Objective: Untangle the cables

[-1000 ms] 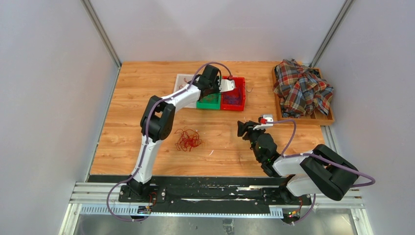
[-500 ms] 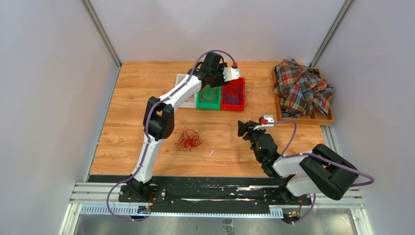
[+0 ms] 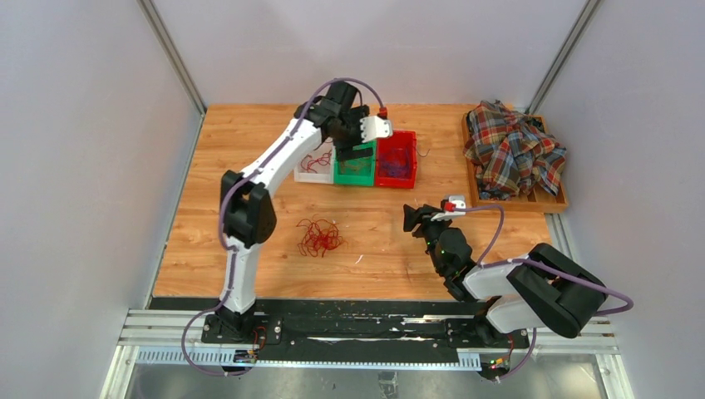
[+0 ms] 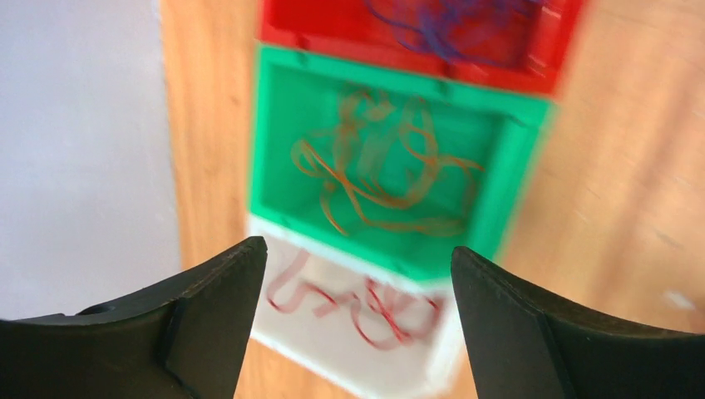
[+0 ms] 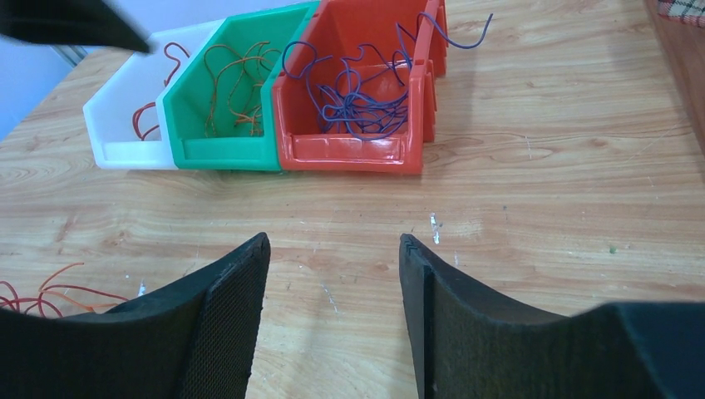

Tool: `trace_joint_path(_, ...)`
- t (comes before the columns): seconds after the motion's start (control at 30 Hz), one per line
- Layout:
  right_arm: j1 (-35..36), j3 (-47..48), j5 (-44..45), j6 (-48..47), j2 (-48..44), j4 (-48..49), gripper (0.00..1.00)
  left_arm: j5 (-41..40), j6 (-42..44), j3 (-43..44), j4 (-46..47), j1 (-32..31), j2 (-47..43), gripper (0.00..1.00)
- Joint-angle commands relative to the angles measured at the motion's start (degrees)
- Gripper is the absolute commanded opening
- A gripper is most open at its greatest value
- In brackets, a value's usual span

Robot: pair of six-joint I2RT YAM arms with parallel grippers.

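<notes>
The left gripper [image 4: 357, 253], spread and empty, hangs over the green bin [image 4: 511, 179] of orange cables [image 4: 374, 170]. The right gripper [image 5: 332, 249] is spread too, empty. Best next: pinch one outlying loop of the red tangle [image 3: 319, 237] lying near-left of centre, not its core.

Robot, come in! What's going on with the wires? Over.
Left gripper open above green bin; right gripper open, empty. Red cables tangled on table; nothing blocking them.
</notes>
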Motion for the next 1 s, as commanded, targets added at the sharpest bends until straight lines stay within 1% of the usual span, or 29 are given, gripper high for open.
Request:
trace_joint_path(0.0, -0.74, -0.96, 0.41, -0.55, 0.41, 3.12, 0.59, 5.96, -2.2, -13.45, -9.27, 0.47, -15.47, 0.86)
trace_joint_path(0.1, -0.73, -0.74, -0.54, -0.97, 0.69, 3.29, 0.6, 10.26, -3.4, -24.91, -12.66, 0.62, -23.06, 0.83)
trace_joint_path(0.17, -0.65, -0.6, -0.86, -1.16, 0.84, 3.37, 0.6, 13.06, -2.54, -31.85, -14.31, 0.62, -27.16, 0.81)
trace_joint_path(0.27, -0.65, -0.6, -1.07, -1.22, 0.78, 3.41, 0.59, 15.44, -0.08, -40.36, -14.63, 0.62, -30.56, 0.76)
trace_joint_path(0.3, -0.65, -0.66, -1.01, -1.24, 0.76, 3.37, 0.58, 15.69, 0.66, -41.61, -14.62, 0.6, -30.49, 0.74)
trace_joint_path(0.33, -0.65, -0.73, -1.01, -1.21, 0.68, 3.37, 0.58, 15.88, 1.51, -42.31, -14.63, 0.62, -30.04, 0.7)
trace_joint_path(0.43, -0.56, -0.71, -1.13, -1.17, 0.66, 3.38, 0.57, 17.55, 4.83, -41.91, -14.58, 0.62, -26.57, 0.53)
trace_joint_path(0.5, -0.56, -0.69, -1.22, -1.25, 0.67, 3.29, 0.57, 19.5, 5.61, -40.27, -14.54, 0.55, -23.77, 0.48)
trace_joint_path(0.57, -0.56, -0.56, -1.29, -1.2, 0.75, 3.28, 0.57, 20.63, 5.82, -38.43, -14.55, 0.43, -21.36, 0.46)
trace_joint_path(0.67, -0.57, -0.51, -1.19, -1.17, 0.89, 3.19, 0.56, 20.28, 7.88, -37.62, -14.6, -0.39, -19.49, 0.46)
trace_joint_path(0.83, -0.56, -0.43, -0.87, -1.02, 1.11, 3.19, 0.56, 15.27, 12.87, -40.24, -14.63, -1.57, -18.43, 0.46)
trace_joint_path(0.97, -0.56, -0.38, -0.36, -0.87, 1.25, 3.29, 0.56, 11.86, 15.32, -40.08, -14.58, -1.58, -17.7, 0.46)
